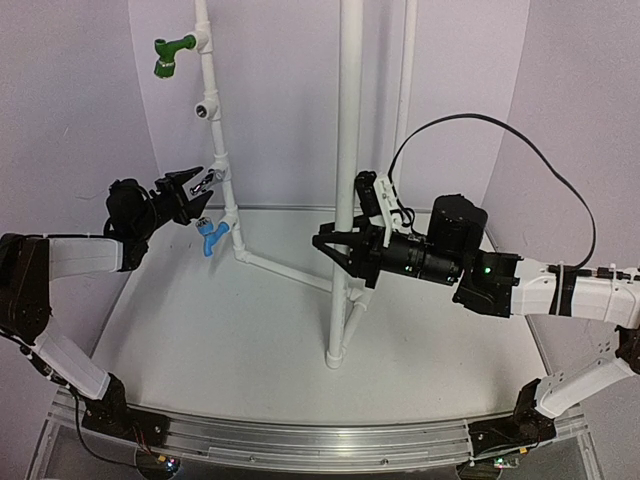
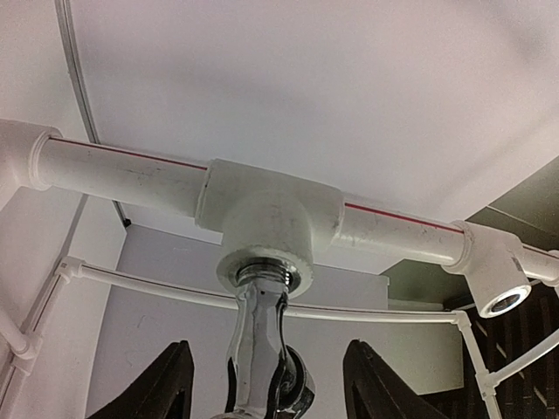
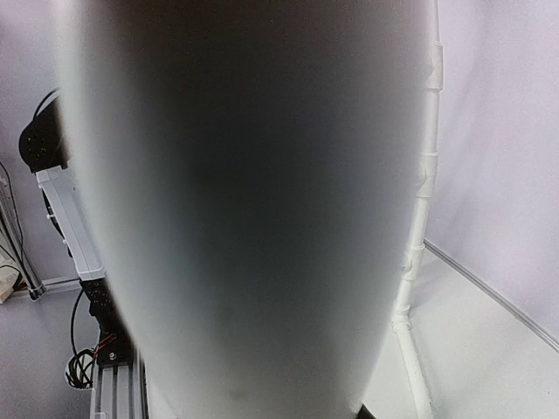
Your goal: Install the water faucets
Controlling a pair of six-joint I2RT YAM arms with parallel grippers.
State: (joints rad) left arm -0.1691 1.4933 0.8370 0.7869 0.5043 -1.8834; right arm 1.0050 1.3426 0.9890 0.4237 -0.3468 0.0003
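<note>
The silver chrome water faucet [image 2: 262, 349] sits with its threaded end in a white tee fitting [image 2: 266, 214] on the slanted pipe; it also shows as a chrome faucet [image 1: 206, 183]. My left gripper [image 1: 193, 192] is open around it, and both black fingers [image 2: 166, 384] stand clear of the metal. Lower on the same pipe is the blue faucet [image 1: 212, 236], and a green one [image 1: 170, 56] is near the top. My right gripper [image 1: 340, 255] is shut on the tall upright white pipe [image 1: 347, 150], which fills the right wrist view as a blurred pipe [image 3: 244, 209].
An empty tee socket [image 1: 207, 110] faces outward between the green and chrome faucets, seen too as the open socket [image 2: 507, 301]. A sloping pipe [image 1: 285, 268] runs from the faucet pipe to the upright pipe's base [image 1: 338, 352]. White walls close in behind.
</note>
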